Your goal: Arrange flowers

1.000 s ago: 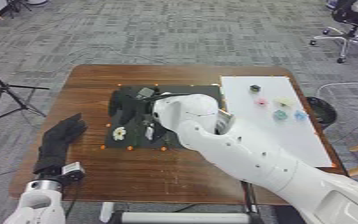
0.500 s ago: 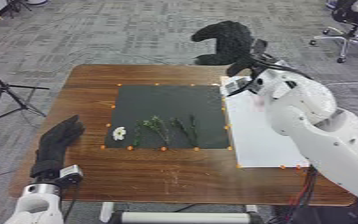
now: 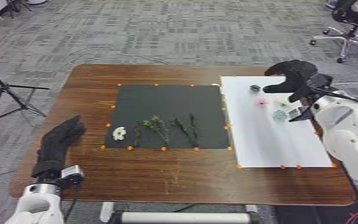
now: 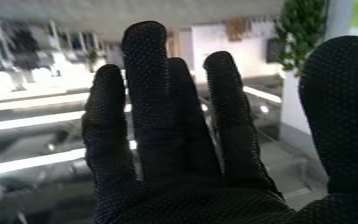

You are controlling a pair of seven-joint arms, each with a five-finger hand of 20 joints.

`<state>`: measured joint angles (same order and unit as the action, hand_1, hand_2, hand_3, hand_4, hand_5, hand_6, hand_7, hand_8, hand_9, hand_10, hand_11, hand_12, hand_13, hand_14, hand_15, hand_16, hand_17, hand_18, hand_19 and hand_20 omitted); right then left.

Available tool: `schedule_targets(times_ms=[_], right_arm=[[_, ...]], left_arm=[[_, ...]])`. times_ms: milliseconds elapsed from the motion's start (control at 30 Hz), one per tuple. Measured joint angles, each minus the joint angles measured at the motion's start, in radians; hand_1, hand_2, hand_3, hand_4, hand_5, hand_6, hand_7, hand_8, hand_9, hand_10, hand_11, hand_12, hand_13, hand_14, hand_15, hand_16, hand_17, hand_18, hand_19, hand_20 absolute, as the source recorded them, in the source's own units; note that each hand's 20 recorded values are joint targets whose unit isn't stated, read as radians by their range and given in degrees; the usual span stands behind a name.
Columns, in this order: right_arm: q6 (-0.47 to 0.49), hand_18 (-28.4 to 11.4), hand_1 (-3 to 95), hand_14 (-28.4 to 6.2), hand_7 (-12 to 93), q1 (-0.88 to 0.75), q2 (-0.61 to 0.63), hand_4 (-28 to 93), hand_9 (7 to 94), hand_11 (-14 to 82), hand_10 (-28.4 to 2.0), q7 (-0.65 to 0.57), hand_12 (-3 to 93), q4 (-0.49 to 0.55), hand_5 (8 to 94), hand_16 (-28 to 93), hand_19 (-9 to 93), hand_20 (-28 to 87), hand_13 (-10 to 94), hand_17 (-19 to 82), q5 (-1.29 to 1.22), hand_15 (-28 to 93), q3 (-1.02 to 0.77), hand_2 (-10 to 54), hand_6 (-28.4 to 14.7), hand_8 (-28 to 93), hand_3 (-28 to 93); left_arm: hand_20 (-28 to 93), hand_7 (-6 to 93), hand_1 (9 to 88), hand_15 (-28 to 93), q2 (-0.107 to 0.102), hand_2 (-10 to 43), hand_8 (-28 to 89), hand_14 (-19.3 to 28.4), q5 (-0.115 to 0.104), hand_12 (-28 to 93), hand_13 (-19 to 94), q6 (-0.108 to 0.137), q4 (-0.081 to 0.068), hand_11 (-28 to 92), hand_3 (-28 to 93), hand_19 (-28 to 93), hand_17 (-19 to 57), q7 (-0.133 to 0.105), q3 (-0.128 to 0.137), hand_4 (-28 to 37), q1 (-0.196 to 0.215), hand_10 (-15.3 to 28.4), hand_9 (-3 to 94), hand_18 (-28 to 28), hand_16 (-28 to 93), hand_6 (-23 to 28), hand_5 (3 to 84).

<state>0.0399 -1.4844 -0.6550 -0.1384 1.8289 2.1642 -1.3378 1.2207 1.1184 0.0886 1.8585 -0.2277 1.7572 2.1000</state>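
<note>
In the head view my right hand is open over the upper right of the white sheet, close by the flower heads there: a dark green one, a pink one, a pale yellow one and a light blue one. In the right wrist view the same hand has straight fingers and nothing in it. My left hand is held partly open over the table's left side. On the dark mat lie a white flower and green stems.
Small orange markers line the mat and sheet on the brown table. A black tripod stands on the floor at the left, and an office chair is at the back right.
My right hand has swung from over the mat, past the table's far edge, to the white sheet on the right. The mat's stems came into full sight. The left hand stays put.
</note>
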Motion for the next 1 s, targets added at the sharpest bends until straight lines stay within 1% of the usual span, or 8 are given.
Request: schedule_targets(times_ms=[100,300,533,667,733,867,933,1000], right_arm=[[0.004,-21.1,31.9,-12.9,16,-0.049,-0.003,-18,54.4,7.6,-13.1,-0.004,17.8,-0.015,52.7,30,60,53,62,28,0.015,41,-0.005,-9.5,-0.7,-7,69],[0.027,-21.2,32.8,-12.6,17,-0.117,-0.028,-19,54.6,7.8,-13.0,-0.006,17.9,-0.068,52.8,31,62,54,63,29,0.092,43,-0.027,-9.5,-0.5,-7,70],[0.040,-21.2,37.5,-11.8,18,-0.157,-0.061,-20,56.1,9.1,-13.1,-0.039,18.1,-0.130,54.1,31,65,55,66,30,0.099,47,-0.085,-9.5,-0.5,-7,70],[0.033,-21.4,42.5,-10.5,21,-0.167,-0.062,-20,63.9,13.6,-12.7,-0.063,18.4,-0.142,58.7,31,69,57,69,32,0.099,51,-0.086,-9.5,1.0,-8,69],[0.008,-21.7,44.3,-9.9,22,-0.167,-0.062,-20,69.1,16.7,-12.4,-0.076,18.9,-0.152,61.2,32,71,58,71,33,0.099,54,-0.072,-9.5,1.8,-9,68],[-0.103,-22.0,48.4,-9.0,22,-0.166,-0.062,-20,74.2,19.9,-11.9,-0.087,19.8,-0.169,65.0,33,73,59,73,35,0.089,56,-0.024,-9.5,1.9,5,63],[-0.149,-22.1,50.4,-8.7,23,-0.165,-0.062,-19,75.7,20.0,-11.7,-0.086,20.6,-0.174,67.1,33,74,59,74,36,0.086,56,0.000,-9.5,1.9,7,60],[-0.170,-22.2,53.3,-8.3,23,-0.162,-0.062,-18,79.3,17.6,-10.8,-0.082,25.3,-0.177,71.0,33,76,59,76,37,0.084,57,0.020,-9.5,2.2,9,57]], left_arm=[[17,10.4,16.6,19,0.000,8.7,-6,17.8,0.008,12,35,-0.011,0.001,17,71,14,2.1,0.005,0.000,-28.3,0.000,13.2,42.7,14.3,3,3.3,43.8],[17,10.5,16.7,19,0.000,8.6,-6,17.8,0.037,12,35,-0.033,0.006,17,71,14,2.1,0.015,0.000,-28.3,-0.001,13.2,42.8,14.3,3,3.2,43.8],[17,10.6,16.6,19,-0.001,8.5,-6,17.7,0.040,12,35,-0.036,0.008,17,71,13,2.2,0.017,-0.002,-28.3,-0.001,13.2,42.8,14.3,3,3.3,43.8],[17,10.4,16.6,19,0.000,8.5,-6,17.7,0.040,12,35,-0.038,0.009,17,71,13,2.2,0.017,-0.002,-28.3,-0.001,13.2,42.8,14.3,3,3.2,43.9],[17,10.5,16.6,19,0.001,8.4,-6,17.7,0.040,12,35,-0.039,0.009,17,71,13,2.2,0.017,-0.002,-28.3,0.000,13.2,42.8,14.3,3,3.2,43.8],[17,10.6,16.6,19,0.002,8.5,-6,17.6,0.040,12,35,-0.039,0.009,17,71,13,2.2,0.016,-0.002,-28.3,0.000,13.2,42.8,14.3,3,3.2,43.8],[17,10.6,16.7,19,0.003,8.5,-6,17.6,0.040,12,35,-0.039,0.009,17,70,13,2.2,0.015,-0.002,-28.3,0.000,13.2,42.8,14.3,3,3.2,43.8],[17,10.6,16.7,19,0.003,8.5,-6,17.7,0.040,12,35,-0.040,0.009,17,70,13,2.2,0.015,-0.002,-28.3,0.000,13.2,42.8,14.3,3,3.1,43.8]])
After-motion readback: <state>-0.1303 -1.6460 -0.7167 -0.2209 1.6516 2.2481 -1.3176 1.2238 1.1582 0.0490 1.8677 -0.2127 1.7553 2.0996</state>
